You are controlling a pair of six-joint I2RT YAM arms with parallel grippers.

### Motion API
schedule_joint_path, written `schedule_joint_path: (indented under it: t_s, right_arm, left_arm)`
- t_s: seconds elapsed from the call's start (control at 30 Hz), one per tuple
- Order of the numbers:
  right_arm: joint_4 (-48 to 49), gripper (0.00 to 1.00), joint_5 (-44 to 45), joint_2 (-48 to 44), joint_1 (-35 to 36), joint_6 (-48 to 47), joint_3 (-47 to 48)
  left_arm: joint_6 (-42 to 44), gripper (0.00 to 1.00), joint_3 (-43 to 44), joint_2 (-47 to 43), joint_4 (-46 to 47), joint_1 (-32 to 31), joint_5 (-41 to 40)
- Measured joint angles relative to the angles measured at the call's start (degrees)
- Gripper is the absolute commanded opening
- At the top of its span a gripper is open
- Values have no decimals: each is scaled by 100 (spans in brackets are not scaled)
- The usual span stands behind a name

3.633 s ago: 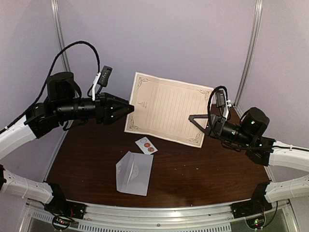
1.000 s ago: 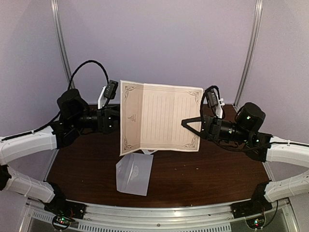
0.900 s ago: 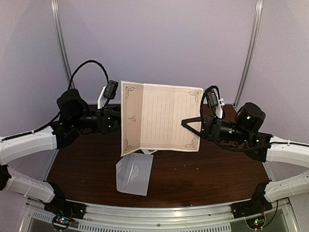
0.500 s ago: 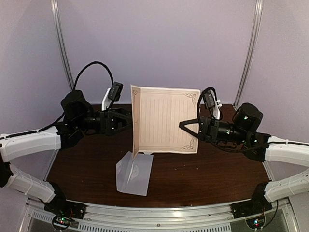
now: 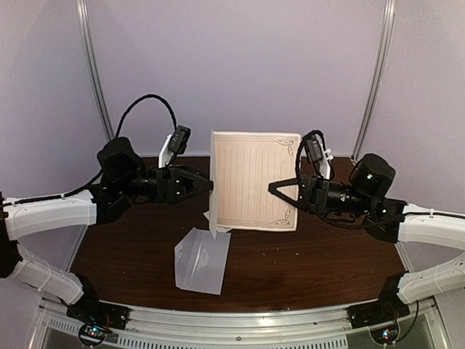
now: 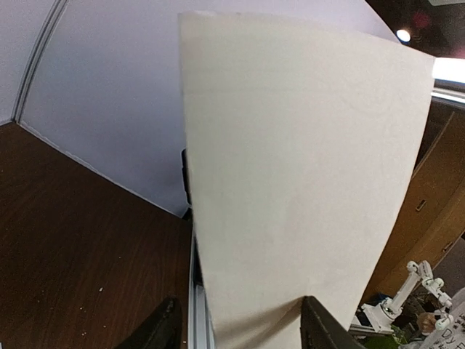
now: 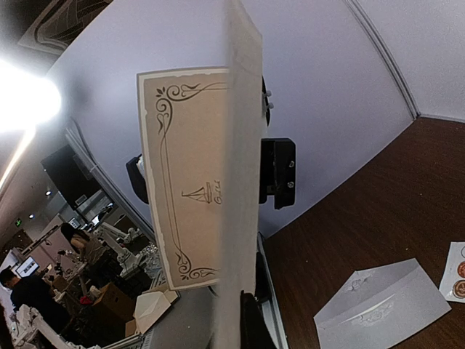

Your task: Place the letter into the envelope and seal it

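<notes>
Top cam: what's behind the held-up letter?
The letter, pinched by the right end effector, covers most of the sticker strip; only white edges peek out. Table behind it is hidden. The envelope lies in front, uncovered.

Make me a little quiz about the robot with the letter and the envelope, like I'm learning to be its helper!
1. True or false: the letter is already inside the envelope.
2. Which gripper is pinching the letter? A) left B) right C) neither
3. Fill in the gap: the envelope lies flat on a dark ___ table.

Key
1. False. The letter is held upright above the table.
2. B. The right gripper is shut on the letter. The left gripper is open, with its jaws either side of the letter.
3. Brown.
</notes>
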Motion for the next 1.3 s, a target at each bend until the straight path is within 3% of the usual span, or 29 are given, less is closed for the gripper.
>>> schedule_joint_path:
  t_s: [0.5, 0.7, 0.8, 0.87, 0.97, 1.07, 1.17, 1.3]
  right_arm:
    - [4, 0, -17, 70, 0, 0, 0]
    - [7, 0, -22, 85, 0, 0, 0]
    - [4, 0, -7, 85, 0, -2, 0]
    - [-22, 21, 31, 83, 0, -24, 0]
    - [-149, 62, 140, 44, 0, -92, 13]
    - [-490, 86, 308, -98, -17, -264, 55]
    - [-1113, 98, 555, -319, -90, -608, 304]
    - [-2048, 100, 979, -573, -179, -1095, 876]
  left_arm:
    - [-140, 19, 11, 120, 264, -9, 24]
    - [-181, 0, 11, 162, 343, -37, 44]
    - [-138, 0, 13, 162, 332, -37, 39]
    - [-76, 0, 13, 155, 260, -37, 4]
    - [129, 0, 20, 94, -85, -37, -129]
    - [474, 0, 138, 28, -708, -37, -297]
    - [925, 0, 319, -39, -1423, -50, -525]
    - [1478, 0, 479, -92, -2293, -133, -748]
